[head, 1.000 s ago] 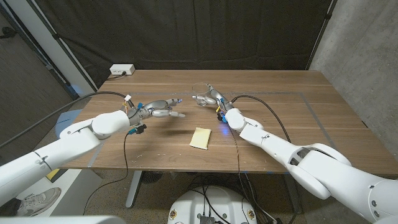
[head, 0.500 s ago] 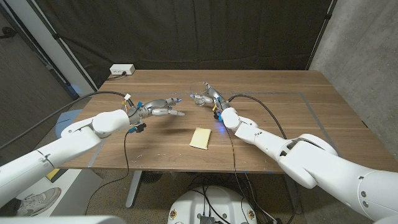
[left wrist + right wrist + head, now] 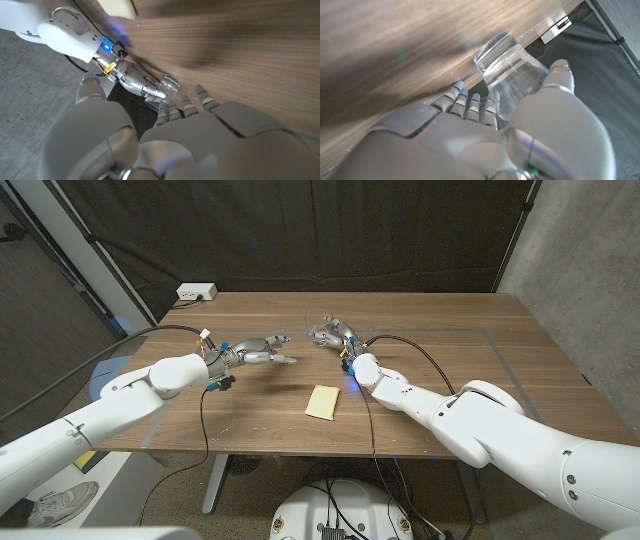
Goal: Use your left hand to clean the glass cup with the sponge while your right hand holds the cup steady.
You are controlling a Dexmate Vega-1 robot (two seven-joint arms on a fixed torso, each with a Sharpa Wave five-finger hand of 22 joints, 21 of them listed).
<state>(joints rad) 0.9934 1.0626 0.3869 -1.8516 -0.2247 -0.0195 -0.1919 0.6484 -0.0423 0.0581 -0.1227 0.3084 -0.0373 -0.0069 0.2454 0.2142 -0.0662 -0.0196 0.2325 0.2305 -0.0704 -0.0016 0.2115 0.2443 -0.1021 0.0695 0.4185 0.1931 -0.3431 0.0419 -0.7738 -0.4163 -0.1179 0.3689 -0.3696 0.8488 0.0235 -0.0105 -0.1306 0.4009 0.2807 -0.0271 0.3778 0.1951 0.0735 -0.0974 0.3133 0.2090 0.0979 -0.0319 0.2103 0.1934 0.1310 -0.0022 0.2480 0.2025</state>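
Observation:
The clear glass cup (image 3: 319, 331) is at the table's far middle, with my right hand (image 3: 338, 337) closing around it. In the right wrist view the cup (image 3: 506, 74) lies tilted between the thumb and the fingers (image 3: 470, 105), above the wood. The pale yellow sponge (image 3: 322, 401) lies flat on the table nearer to me, with no hand on it. My left hand (image 3: 256, 352) hovers left of the cup, fingers spread toward it and holding nothing. The left wrist view looks past my left hand (image 3: 200, 135) to the right hand (image 3: 132, 80), the cup (image 3: 170, 85) and a corner of the sponge (image 3: 120, 7).
A white power strip (image 3: 196, 292) sits at the table's far left edge. Black cables trail from both wrists over the near table (image 3: 480, 365). A dark curtain hangs behind the table.
My right hand has moved a little and begun to close around the cup, and its elbow has swung in. The left hand has crept slightly toward the cup. The sponge has not moved.

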